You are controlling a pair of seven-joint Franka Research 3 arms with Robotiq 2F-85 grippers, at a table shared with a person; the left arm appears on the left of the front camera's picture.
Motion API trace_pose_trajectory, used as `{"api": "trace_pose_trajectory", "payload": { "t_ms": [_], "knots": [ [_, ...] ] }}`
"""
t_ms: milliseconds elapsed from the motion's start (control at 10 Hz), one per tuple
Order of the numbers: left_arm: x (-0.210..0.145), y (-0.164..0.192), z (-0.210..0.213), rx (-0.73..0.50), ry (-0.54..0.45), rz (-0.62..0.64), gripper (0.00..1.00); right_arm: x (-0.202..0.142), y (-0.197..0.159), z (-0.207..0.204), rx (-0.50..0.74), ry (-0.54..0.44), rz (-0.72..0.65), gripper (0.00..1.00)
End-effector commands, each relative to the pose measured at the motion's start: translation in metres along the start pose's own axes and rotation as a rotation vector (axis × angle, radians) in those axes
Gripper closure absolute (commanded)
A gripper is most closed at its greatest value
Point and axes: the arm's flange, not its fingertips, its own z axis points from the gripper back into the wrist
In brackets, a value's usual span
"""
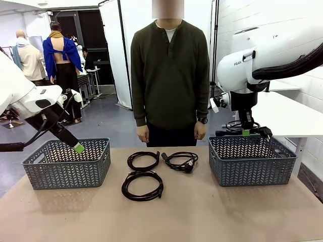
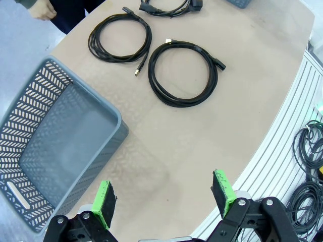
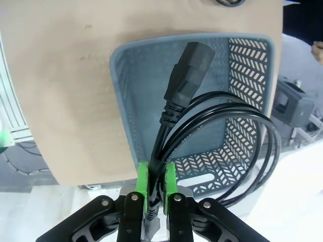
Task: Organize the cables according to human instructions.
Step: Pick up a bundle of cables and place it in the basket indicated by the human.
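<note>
Right gripper (image 3: 156, 169) pinched tight on the plug-end cable (image 3: 187, 75), hovering over the right basket (image 3: 123, 111).
Coil and plug stick out sideways above that basket; three other cables (image 1: 142, 185) lie left of it, nearer the wide-open left gripper (image 2: 164, 194).

Grey floor (image 1: 108, 126), white brick wall (image 1: 237, 15), white partition panels (image 1: 113, 50) behind a tan table (image 1: 202, 217).

White arms (image 1: 275, 48) carry black hoses (image 1: 295, 66) and black fingers (image 3: 132, 214) with green pads (image 2: 221, 190).
</note>
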Motion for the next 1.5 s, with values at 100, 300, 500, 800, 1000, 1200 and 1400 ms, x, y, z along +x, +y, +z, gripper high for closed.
{"api": "trace_pose_trajectory", "payload": {
  "t_ms": [100, 300, 500, 800, 1000, 1200, 1400],
  "knots": [
    [-0.002, 0.002, 0.000, -0.012, -0.015, -0.006, 0.00, -0.008, -0.009, -0.028, 0.004, -0.045, 0.078, 1.00],
    [-0.002, 0.002, 0.000, -0.012, -0.015, -0.006, 0.00, -0.013, -0.018, -0.041, -0.026, -0.072, 0.146, 1.00],
    [-0.002, 0.002, 0.000, -0.012, -0.015, -0.006, 0.00, -0.018, -0.024, -0.055, -0.067, -0.096, 0.195, 1.00],
    [-0.002, 0.002, 0.000, -0.012, -0.015, -0.006, 0.00, -0.026, -0.032, -0.077, -0.050, -0.114, 0.196, 1.00],
    [-0.002, 0.002, 0.000, -0.012, -0.015, -0.006, 0.00, -0.027, -0.037, -0.089, -0.053, -0.115, 0.197, 1.00],
    [-0.002, 0.002, 0.000, -0.012, -0.015, -0.006, 0.00, -0.026, -0.040, -0.100, -0.046, -0.106, 0.190, 1.00],
    [-0.002, 0.002, 0.000, -0.012, -0.015, -0.006, 0.00, -0.026, -0.041, -0.109, -0.022, -0.083, 0.182, 1.00]
  ]
}}
